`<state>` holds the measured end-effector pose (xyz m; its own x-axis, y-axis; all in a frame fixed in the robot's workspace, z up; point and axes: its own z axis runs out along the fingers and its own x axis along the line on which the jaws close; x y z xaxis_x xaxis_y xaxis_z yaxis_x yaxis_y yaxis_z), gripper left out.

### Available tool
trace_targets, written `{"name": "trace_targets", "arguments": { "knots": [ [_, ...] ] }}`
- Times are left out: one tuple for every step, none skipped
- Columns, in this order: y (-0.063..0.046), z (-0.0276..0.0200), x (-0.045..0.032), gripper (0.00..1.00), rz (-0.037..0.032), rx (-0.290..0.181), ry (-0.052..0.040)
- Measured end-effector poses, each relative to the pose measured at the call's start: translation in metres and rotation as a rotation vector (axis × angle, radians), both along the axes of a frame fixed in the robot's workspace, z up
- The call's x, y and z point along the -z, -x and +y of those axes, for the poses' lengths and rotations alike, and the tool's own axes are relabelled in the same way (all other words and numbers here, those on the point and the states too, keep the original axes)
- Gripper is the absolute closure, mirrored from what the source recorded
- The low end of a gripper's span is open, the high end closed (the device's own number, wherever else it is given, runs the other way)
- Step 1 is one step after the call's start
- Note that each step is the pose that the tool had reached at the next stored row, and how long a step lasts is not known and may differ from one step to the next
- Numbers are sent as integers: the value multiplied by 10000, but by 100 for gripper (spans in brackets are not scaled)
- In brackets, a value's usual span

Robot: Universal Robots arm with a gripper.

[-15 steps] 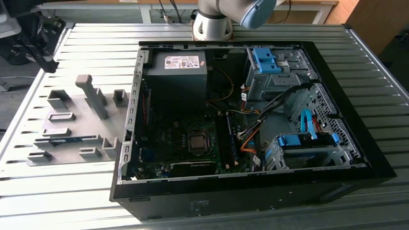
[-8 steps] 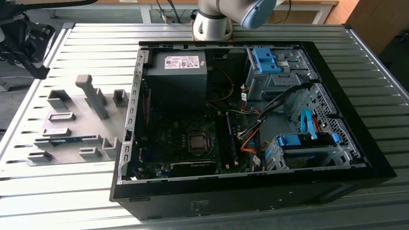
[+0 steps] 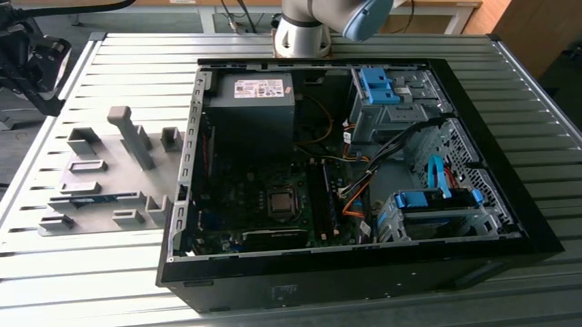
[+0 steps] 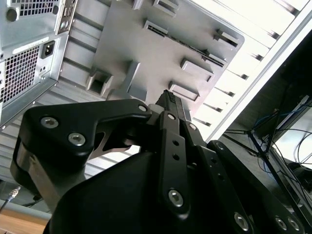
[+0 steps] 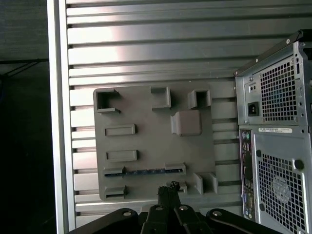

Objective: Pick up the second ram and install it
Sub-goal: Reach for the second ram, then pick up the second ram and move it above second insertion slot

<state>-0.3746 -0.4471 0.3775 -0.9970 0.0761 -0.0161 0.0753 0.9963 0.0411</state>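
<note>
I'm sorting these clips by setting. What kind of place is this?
Probably a robotics lab bench for computer assembly: an open desktop computer case lies on a slatted metal table, a grey fixture plate sits beside it, and a robot arm base stands at the table's edge.

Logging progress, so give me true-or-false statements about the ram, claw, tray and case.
1. The ram sits in the grey tray. True.
2. The claw grips the ram. False: it holds nothing, and the ram is in the tray.
3. The case is open, with its inside showing. True.
4. The tray lies inside the case. False: it lies on the table, beside the case.
</note>
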Motion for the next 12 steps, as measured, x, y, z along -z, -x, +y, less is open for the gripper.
{"name": "trace_targets", "arguments": {
  "knots": [
    [2,0,0,89,0,1,0],
    [2,0,0,89,1,1,0],
    [2,0,0,89,0,1,0],
    [3,0,0,89,0,1,0],
    [3,0,0,89,0,1,0],
    [3,0,0,89,0,1,0],
    [4,0,0,89,1,1,0],
    [4,0,0,89,0,1,0],
    [4,0,0,89,0,1,-1],
    [4,0,0,89,0,1,0],
    [4,0,0,89,1,1,0],
    [5,0,0,89,0,1,0]
  ]
}}
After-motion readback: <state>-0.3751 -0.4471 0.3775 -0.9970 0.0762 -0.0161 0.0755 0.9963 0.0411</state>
